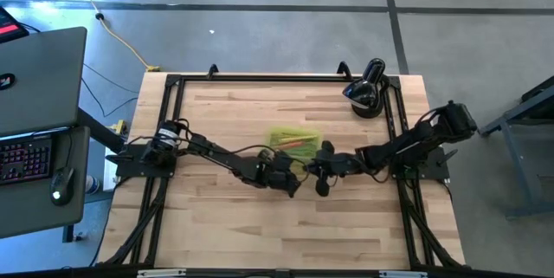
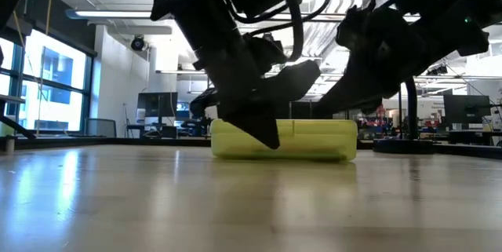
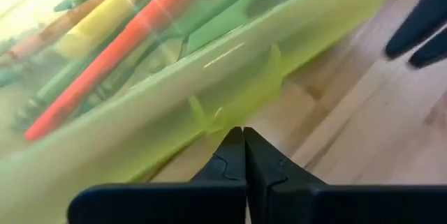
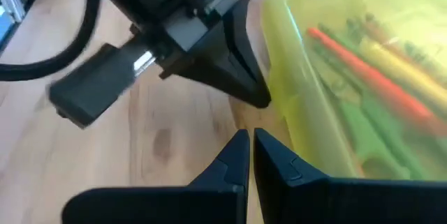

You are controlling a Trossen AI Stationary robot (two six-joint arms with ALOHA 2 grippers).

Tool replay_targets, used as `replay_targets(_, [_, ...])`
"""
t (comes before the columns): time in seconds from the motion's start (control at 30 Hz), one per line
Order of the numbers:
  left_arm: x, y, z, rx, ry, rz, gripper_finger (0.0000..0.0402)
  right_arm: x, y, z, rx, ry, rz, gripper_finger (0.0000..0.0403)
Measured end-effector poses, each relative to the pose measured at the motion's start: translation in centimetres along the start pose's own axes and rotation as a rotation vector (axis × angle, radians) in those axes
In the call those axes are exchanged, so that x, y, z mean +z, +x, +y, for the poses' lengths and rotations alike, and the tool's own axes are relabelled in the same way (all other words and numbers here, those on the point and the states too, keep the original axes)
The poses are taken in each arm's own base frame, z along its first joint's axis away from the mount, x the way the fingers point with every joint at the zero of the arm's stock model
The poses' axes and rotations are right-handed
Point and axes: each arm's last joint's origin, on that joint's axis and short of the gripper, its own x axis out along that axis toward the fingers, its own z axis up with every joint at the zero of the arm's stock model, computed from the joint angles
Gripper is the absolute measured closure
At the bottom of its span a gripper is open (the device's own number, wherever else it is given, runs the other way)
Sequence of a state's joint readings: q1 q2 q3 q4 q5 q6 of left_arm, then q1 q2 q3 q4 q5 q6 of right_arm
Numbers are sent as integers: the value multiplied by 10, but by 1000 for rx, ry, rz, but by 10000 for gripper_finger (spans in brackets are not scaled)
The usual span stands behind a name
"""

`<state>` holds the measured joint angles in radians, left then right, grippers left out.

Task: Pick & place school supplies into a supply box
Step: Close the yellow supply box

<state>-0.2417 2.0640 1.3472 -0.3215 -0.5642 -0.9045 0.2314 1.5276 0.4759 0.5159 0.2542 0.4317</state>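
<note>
The supply box point(image 1: 294, 139), a translucent yellow-green case, lies flat on the wooden table near its middle. Pens, pencils and a green-handled pair of scissors point(image 3: 230, 15) show inside it, among them an orange-red pen point(image 4: 363, 70). My left gripper point(image 3: 243, 133) is shut. Its tips stand at the box's near long wall, by a small clasp point(image 3: 209, 112), low over the table point(image 2: 271, 138). My right gripper point(image 4: 249, 137) is shut and empty. It stands just off the box's near corner, beside the left gripper point(image 4: 237, 77). My left gripper's shut fingertips point(image 3: 234, 147) stand right at the box's near wall point(image 3: 230, 91), slanting down from the near side. I cannot tell whether they touch it.
A black rounded device point(image 1: 368, 92) stands at the table's far right corner. A laptop and keyboard point(image 1: 35, 96) sit on a stand off the table's left side. Bare wood point(image 1: 286, 235) lies between the grippers and the near edge.
</note>
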Motion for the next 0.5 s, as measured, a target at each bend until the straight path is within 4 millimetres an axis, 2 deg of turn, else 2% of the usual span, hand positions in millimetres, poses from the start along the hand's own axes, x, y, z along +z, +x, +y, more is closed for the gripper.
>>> replay_targets(0.13, [-1, 0, 1, 7, -3, 6, 380, 4, -1, 2, -79, -77, -86, 403])
replay_targets(0.23, [-1, 0, 1, 4, -3, 10, 392, 13, -1, -4, -220, -96, -186, 403])
replay_targets(0.37, [-1, 0, 0, -13, -4, 27, 389, 25, 0, -31, -380, -69, -227, 403])
replay_targets(0.5, [-2, -2, -5, -45, -10, 17, 374, 33, 5, -67, -364, 33, -177, 403])
